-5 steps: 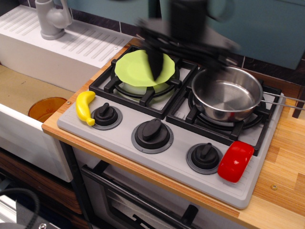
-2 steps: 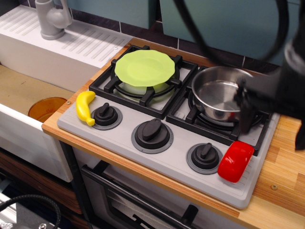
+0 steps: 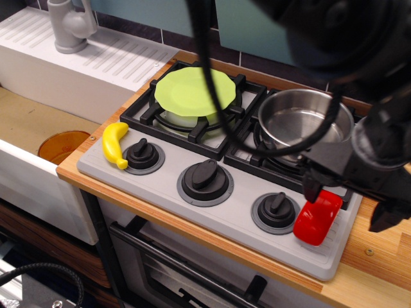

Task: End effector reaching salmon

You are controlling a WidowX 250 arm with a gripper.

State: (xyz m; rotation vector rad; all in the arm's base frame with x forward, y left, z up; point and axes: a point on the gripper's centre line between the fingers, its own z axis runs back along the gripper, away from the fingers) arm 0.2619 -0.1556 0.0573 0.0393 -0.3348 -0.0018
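Note:
The salmon (image 3: 316, 219) is a glossy red oblong piece lying at the front right corner of the grey toy stove (image 3: 212, 215), just right of the rightmost knob (image 3: 276, 208). The end effector (image 3: 349, 201), black and bulky with cables, hangs low over the stove's right edge. Its dark fingers stand wide apart: one fingertip (image 3: 312, 187) is just above the salmon's upper left end, the other (image 3: 386, 216) is over the wooden counter to the right. The gripper is open and holds nothing. The arm does not hide the salmon's upper right end.
A steel pot (image 3: 302, 119) sits on the back right burner, partly behind the arm. A green plate (image 3: 194, 92) covers the back left burner. A yellow banana (image 3: 115, 145) lies by the left knob. A black cable (image 3: 207, 77) hangs across the plate. A sink with a faucet (image 3: 69, 24) is at the left.
The arm has swung from above the green plate to the right, past the pot, and dropped down to the salmon at the stove's front right corner. The salmon has not moved.

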